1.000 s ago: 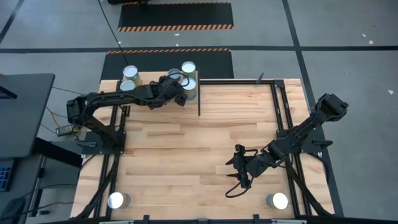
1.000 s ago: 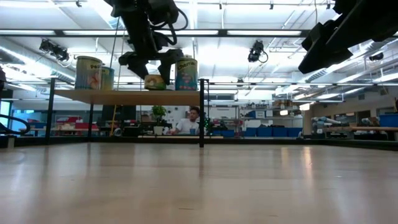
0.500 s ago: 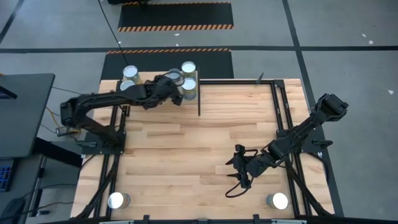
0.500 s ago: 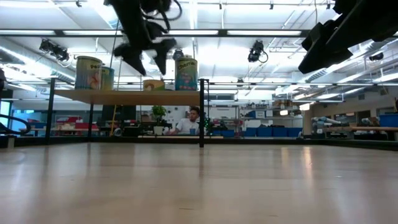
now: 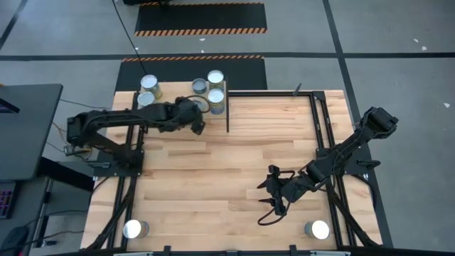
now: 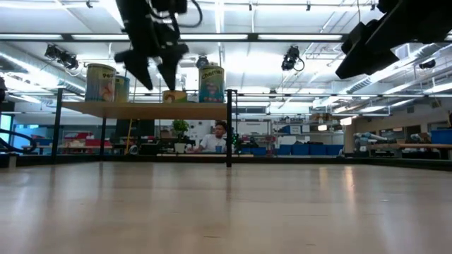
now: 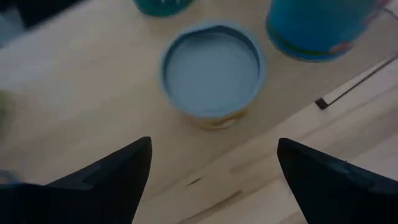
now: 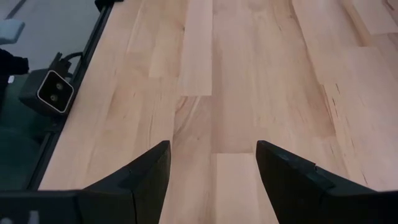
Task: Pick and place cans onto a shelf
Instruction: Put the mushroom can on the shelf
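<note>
Left wrist view: silver-topped can (image 7: 212,74) upright on shelf (image 7: 74,106); left gripper (image 7: 211,165) open.

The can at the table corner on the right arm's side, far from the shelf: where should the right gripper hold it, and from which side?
Hold the can by its side wall, coming down from above with the jaws astride it. It stands upright with bare tabletop around, so the right gripper likely has room.

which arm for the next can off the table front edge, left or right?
Probably right. The right gripper hangs open over the table's near half, close to the can at the right front corner. The left gripper is open by the shelf at the far edge, farther from the left front can.
</note>
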Controlling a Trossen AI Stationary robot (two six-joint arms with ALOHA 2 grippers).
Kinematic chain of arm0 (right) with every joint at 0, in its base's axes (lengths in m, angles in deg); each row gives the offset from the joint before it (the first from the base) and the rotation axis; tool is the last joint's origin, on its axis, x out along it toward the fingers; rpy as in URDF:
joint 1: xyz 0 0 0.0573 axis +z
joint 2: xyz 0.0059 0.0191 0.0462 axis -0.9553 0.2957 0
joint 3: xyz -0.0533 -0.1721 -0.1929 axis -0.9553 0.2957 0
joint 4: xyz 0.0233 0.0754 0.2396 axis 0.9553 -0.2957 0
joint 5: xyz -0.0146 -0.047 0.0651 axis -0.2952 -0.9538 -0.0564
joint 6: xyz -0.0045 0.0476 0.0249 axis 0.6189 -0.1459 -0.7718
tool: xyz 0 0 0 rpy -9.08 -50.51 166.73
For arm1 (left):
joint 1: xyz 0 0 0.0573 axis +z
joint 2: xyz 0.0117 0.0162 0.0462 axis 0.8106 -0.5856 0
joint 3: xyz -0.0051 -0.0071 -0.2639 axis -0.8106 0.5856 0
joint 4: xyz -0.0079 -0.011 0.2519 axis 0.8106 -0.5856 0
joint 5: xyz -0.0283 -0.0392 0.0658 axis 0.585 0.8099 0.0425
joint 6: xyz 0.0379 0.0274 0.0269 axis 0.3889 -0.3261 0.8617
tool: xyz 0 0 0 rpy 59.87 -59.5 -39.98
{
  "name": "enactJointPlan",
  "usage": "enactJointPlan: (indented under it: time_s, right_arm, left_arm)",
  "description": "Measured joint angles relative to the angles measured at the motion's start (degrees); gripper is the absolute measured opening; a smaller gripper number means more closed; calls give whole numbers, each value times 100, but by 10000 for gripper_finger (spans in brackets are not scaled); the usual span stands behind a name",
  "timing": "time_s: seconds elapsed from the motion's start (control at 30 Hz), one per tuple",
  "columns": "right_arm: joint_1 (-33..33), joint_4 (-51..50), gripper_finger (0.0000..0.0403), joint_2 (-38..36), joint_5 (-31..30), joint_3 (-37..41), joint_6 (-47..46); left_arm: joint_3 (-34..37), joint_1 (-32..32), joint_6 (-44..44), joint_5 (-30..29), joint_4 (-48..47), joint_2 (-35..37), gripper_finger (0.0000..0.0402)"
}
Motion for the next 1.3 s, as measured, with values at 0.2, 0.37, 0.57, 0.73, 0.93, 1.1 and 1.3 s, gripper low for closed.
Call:
enactJointPlan:
  time_s: [0.2,0.37,0.57,0.73,0.93,1.1,1.3]
  right_arm:
    - [7,35,244,0,1,0,-83]
    - [7,32,244,0,29,0,-83]
    - [7,30,244,0,47,0,-29]
    - [5,30,244,0,52,0,-22]
    - [6,30,244,0,52,0,-24]
    - [6,28,244,0,55,0,-27]
    - [6,28,244,0,55,0,-4]
  left_arm:
    - [18,416,522,366,434,-500,354]
    - [18,465,780,439,1019,-619,354]
    - [8,384,778,373,1223,-615,354]
    - [5,376,775,280,1222,-613,354]
    - [5,389,721,-305,1219,-612,354]
    - [5,387,715,-485,1214,-612,354]
    - [3,387,730,-739,1204,-607,354]
